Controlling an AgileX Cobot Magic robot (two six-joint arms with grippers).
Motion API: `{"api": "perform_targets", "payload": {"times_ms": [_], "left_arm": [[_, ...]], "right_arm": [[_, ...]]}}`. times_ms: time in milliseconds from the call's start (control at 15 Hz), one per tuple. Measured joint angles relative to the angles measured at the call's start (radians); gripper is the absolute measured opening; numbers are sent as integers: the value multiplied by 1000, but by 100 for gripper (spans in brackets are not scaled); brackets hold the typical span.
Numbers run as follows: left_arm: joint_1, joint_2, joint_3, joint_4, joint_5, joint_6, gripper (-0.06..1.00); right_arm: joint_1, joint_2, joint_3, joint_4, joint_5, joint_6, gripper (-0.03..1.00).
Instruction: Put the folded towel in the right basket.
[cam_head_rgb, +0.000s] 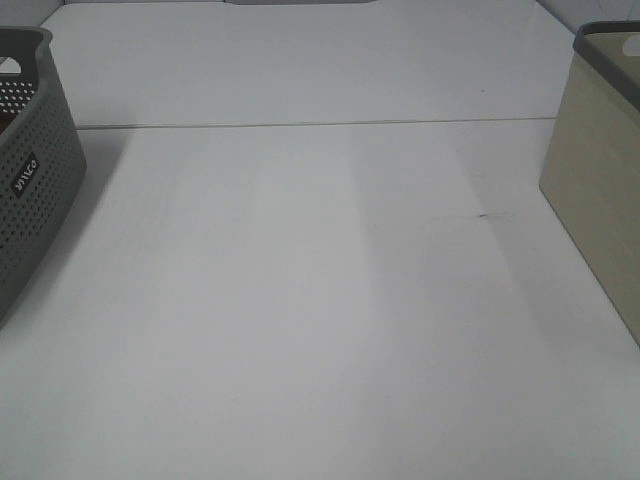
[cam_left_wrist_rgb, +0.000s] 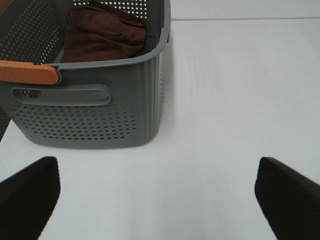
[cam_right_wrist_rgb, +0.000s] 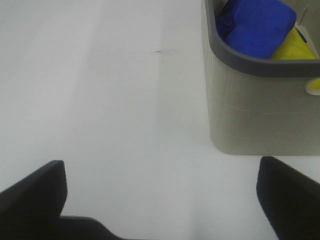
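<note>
While folded, blue towel (cam_right_wrist_rgb: 256, 26) rumpled.

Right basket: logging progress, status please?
Both grippers open, empty. Beige right basket holds blue towel, yellow cloth. Table between baskets unobstructed.

Grey perforated basket (cam_head_rgb: 30, 170) and beige basket (cam_head_rgb: 600, 190) — both cut by the overhead frame edges, contents unseen there. Brown towel (cam_left_wrist_rgb: 102, 35) partly hidden behind the rim; blue towel (cam_right_wrist_rgb: 257, 25) and yellow cloth (cam_right_wrist_rgb: 295, 47) — cropped.
</note>
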Motion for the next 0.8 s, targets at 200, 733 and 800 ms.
{"api": "perform_targets", "payload": {"times_ms": [200,733,800], "left_arm": [[0,0,0,0,0,0,99],[0,0,0,0,0,0,99],[0,0,0,0,0,0,99]], "right_arm": [[0,-106,23,0,18,-37,98],[0,-115,23,-4,19,-37,97],[0,-115,23,-4,19,-37,97]]}}
